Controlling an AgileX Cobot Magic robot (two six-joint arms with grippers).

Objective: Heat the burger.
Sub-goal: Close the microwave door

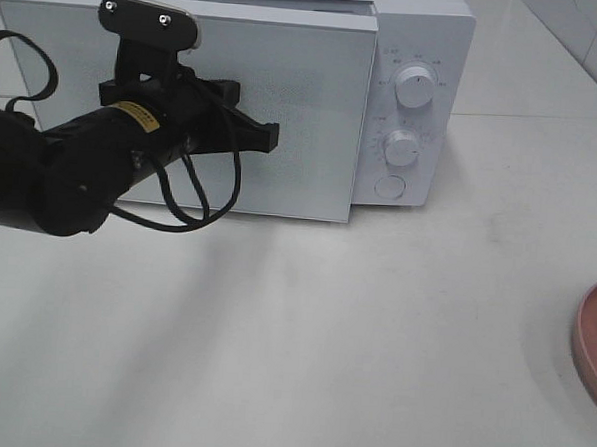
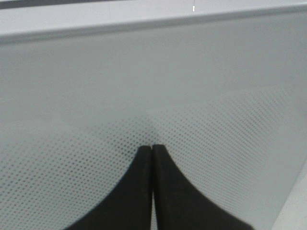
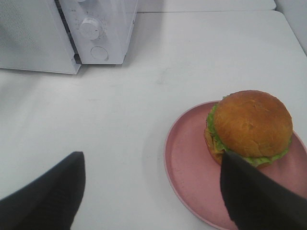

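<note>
Early stage: my left end effector (image 2: 152, 148), pinched shut and holding nothing, is at the microwave (image 1: 418, 50) door (image 1: 284, 113), while my right end effector (image 3: 153, 191) hovers wide open and empty near the burger (image 3: 250, 127), not yet picked off its pink plate (image 3: 184, 163) on the tabletop (image 1: 302, 344).

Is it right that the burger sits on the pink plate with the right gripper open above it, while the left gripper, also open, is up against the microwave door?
Not quite: the left gripper is shut, as the left wrist view shows, fingertips pressed together at the microwave door. The rest holds: the burger sits on the pink plate and the right gripper is open.
</note>
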